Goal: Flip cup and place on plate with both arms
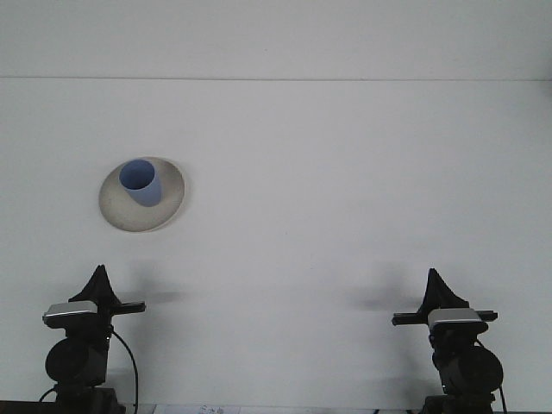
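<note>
On table, one cup [140, 182], one plate [115, 213]

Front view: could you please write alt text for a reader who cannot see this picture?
A blue cup stands upright, mouth up, on a pale round plate at the left of a white table. The left gripper and the right gripper sit low at the near edge, both far from the cup.

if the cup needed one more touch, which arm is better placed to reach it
Left, probably. The blue cup stands mouth-up on the plate on the table's left side, almost straight ahead of the left hand. The right hand sits far across the table.
</note>
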{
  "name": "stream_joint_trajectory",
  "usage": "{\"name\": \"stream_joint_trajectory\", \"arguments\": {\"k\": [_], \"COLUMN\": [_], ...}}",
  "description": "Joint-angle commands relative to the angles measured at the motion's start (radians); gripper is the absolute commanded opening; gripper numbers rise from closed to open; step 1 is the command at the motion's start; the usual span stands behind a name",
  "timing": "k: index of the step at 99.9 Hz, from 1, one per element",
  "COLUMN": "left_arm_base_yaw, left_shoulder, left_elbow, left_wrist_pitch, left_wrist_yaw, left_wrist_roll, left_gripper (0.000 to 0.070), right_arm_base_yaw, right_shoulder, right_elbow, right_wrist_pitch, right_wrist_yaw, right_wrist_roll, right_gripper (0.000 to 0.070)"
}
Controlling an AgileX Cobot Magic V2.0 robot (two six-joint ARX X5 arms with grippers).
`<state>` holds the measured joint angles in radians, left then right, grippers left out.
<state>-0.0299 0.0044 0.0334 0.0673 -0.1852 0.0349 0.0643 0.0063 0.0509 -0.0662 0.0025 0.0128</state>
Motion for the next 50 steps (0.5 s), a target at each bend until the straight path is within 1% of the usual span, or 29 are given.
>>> {"name": "stream_joint_trajectory", "arguments": {"k": [1, 17, 50], "left_arm_base_yaw": [0.002, 0.002, 0.002], "left_shoulder": [-0.001, -0.001, -0.001], "left_elbow": [-0.019, -0.019, -0.019], "left_wrist_pitch": [0.014, 0.014, 0.014], "left_wrist_yaw": [-0.002, -0.002, -0.002], "left_wrist_roll": [-0.005, -0.005, -0.005], "left_gripper": [0.0015, 0.0015, 0.0015], "right_arm_base_yaw": [-0.012, -0.041, -0.045], "right_shoulder": [-0.005, -0.005, -0.005], "right_elbow": [-0.016, -0.039, -0.039], "right_wrist_pitch": [0.02, -0.016, -0.007], "right_wrist_yaw": [-0.003, -0.002, -0.003], "right_wrist_roll": [0.026, 0.035, 0.04], "right_gripper": [0.0007, 0.0007, 0.0007]}}
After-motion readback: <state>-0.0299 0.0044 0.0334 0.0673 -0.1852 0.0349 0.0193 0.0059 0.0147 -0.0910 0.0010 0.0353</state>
